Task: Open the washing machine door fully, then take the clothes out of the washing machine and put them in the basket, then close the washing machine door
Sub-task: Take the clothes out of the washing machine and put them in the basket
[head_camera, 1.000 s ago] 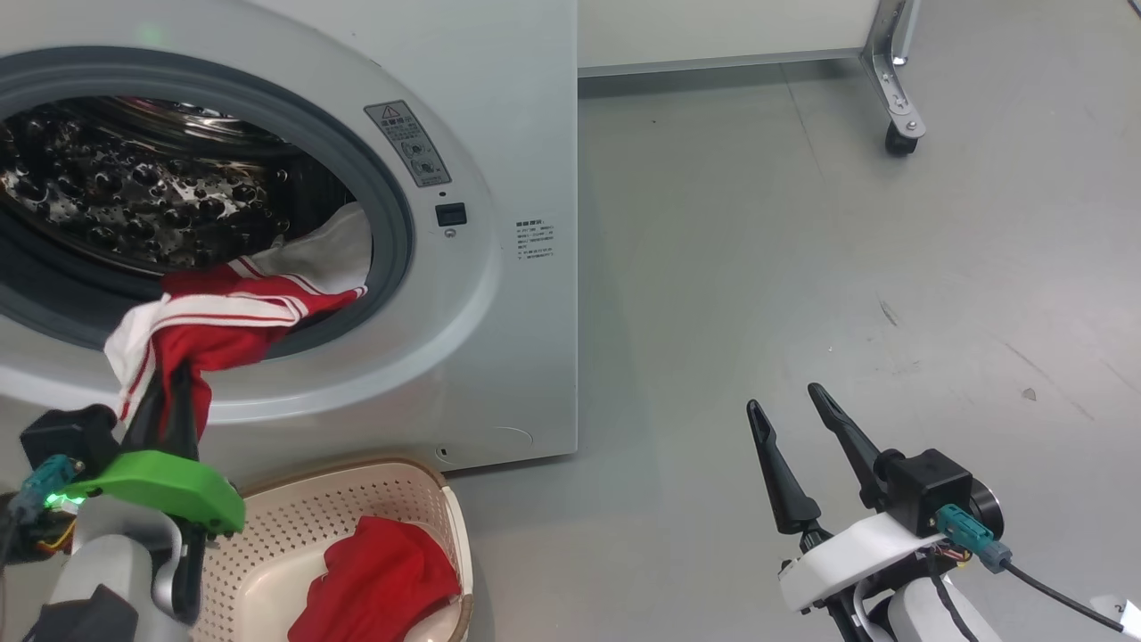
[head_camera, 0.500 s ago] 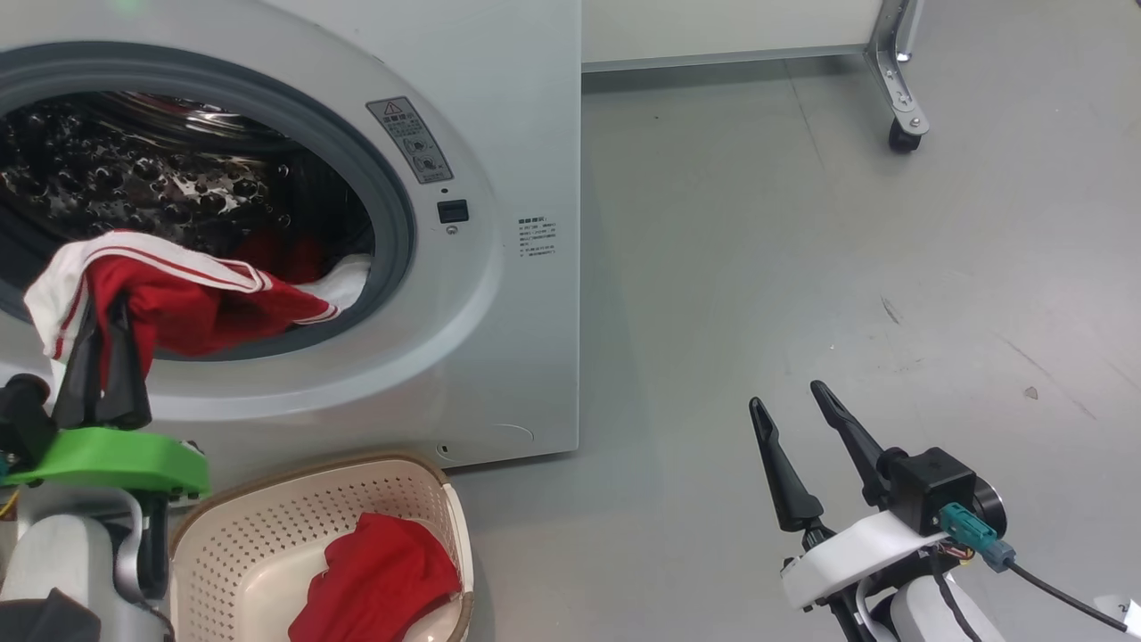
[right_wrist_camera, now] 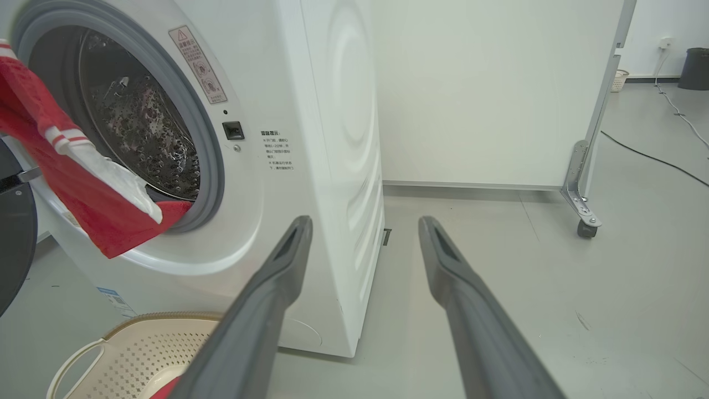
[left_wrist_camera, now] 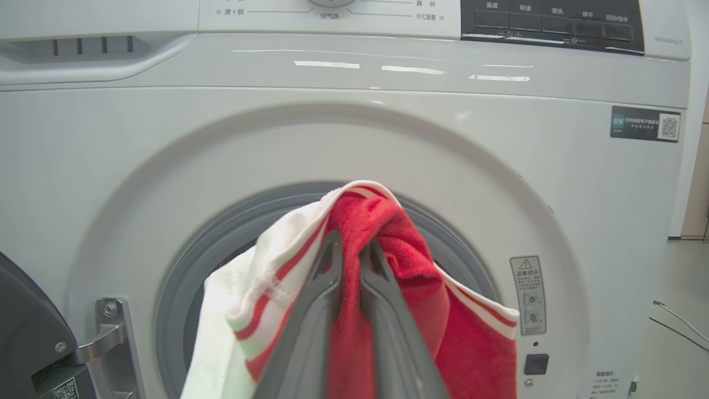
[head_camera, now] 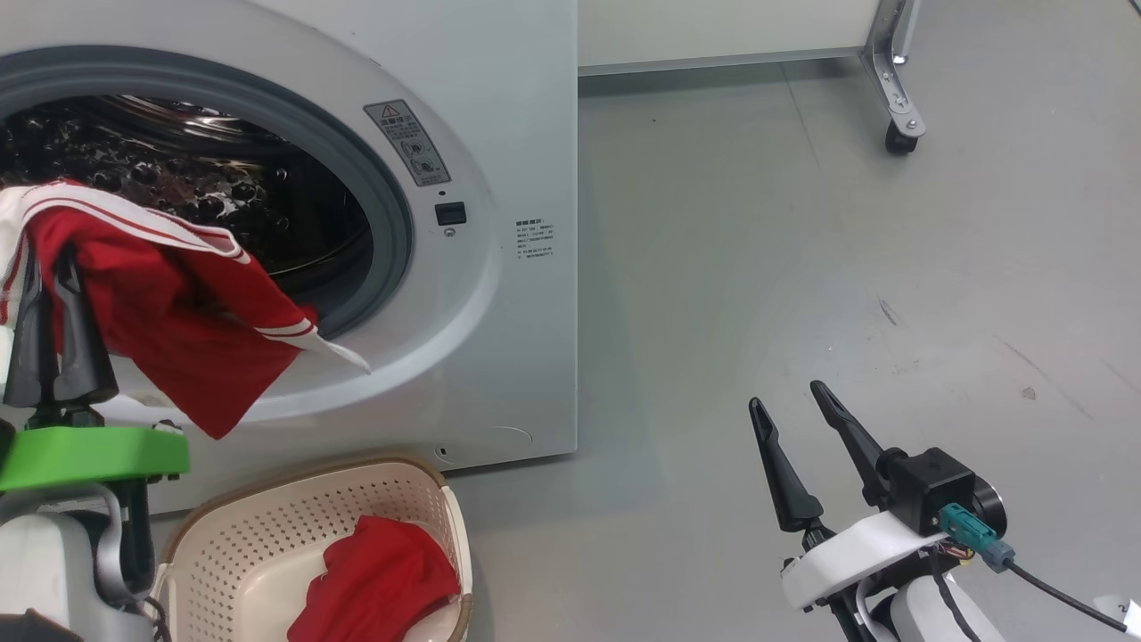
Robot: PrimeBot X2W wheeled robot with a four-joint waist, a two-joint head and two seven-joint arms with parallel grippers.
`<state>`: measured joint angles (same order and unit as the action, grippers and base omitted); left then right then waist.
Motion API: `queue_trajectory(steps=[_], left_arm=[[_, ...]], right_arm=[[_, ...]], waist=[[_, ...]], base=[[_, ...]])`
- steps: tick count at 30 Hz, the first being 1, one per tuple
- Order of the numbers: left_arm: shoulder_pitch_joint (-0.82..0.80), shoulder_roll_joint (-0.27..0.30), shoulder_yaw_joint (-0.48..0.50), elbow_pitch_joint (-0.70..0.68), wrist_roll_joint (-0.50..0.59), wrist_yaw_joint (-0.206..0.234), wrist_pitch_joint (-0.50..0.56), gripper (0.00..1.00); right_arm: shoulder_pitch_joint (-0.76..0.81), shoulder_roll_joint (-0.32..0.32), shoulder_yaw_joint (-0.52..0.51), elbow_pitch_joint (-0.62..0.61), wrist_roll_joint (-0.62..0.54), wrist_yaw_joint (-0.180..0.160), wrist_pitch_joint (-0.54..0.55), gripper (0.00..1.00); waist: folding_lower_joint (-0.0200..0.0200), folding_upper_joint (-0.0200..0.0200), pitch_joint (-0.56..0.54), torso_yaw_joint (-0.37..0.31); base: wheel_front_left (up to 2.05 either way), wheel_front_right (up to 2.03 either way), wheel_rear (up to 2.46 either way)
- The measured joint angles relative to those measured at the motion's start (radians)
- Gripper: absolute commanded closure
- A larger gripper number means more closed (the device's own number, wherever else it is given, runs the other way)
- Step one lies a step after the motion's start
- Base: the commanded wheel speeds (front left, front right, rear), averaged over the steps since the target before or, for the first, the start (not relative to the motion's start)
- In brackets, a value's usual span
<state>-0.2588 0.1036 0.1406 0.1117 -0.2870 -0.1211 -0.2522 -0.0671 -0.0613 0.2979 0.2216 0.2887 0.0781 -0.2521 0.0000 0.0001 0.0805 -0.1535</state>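
Observation:
The washing machine (head_camera: pixel 499 107) stands with its steel drum (head_camera: pixel 178 187) exposed. A dark edge of the washing machine door (left_wrist_camera: pixel 22 332) shows swung aside on its hinge at the left, and again as a dark disc (right_wrist_camera: pixel 14 249). My left gripper (head_camera: pixel 52 267) is shut on a red and white garment (head_camera: pixel 178 330) that hangs in front of the opening, above the basket (head_camera: pixel 357 486). Seen from the left wrist, the left gripper (left_wrist_camera: pixel 353 244) pinches the clothes (left_wrist_camera: pixel 410 288) at a fold. Another red garment (head_camera: pixel 374 580) lies in the basket. My right gripper (head_camera: pixel 786 399) is open above the floor.
A white panel on a metal leg with a caster wheel (head_camera: pixel 898 138) stands behind, to the right of the machine. A cable (right_wrist_camera: pixel 653 158) runs over the grey floor (head_camera: pixel 802 267) towards a dark bin (right_wrist_camera: pixel 695 66). The floor right of the machine is open.
My left gripper has drawn the red garment up, and its tail has slid out of the drum and hangs free. The right arm has stayed put.

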Motion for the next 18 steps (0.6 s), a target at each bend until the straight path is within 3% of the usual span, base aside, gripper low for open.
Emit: queue_trajectory(steps=[8, 18], left_arm=[[0.069, -0.014, -0.021, -0.008, 0.005, 0.000, 0.000, 1.00], [0.170, -0.015, -0.083, 0.134, 0.013, 0.000, 0.010, 1.00]], right_arm=[[0.000, 0.001, 0.000, 0.000, -0.002, 0.002, 0.000, 0.00], [0.000, 0.002, 0.012, 0.000, -0.009, 0.009, 0.000, 0.00]], waist=[[0.0000, 0.0000, 0.005, -0.005], [0.0000, 0.0000, 0.028, -0.025]], base=[[0.00, 0.00, 0.00], [0.00, 0.00, 0.00]])
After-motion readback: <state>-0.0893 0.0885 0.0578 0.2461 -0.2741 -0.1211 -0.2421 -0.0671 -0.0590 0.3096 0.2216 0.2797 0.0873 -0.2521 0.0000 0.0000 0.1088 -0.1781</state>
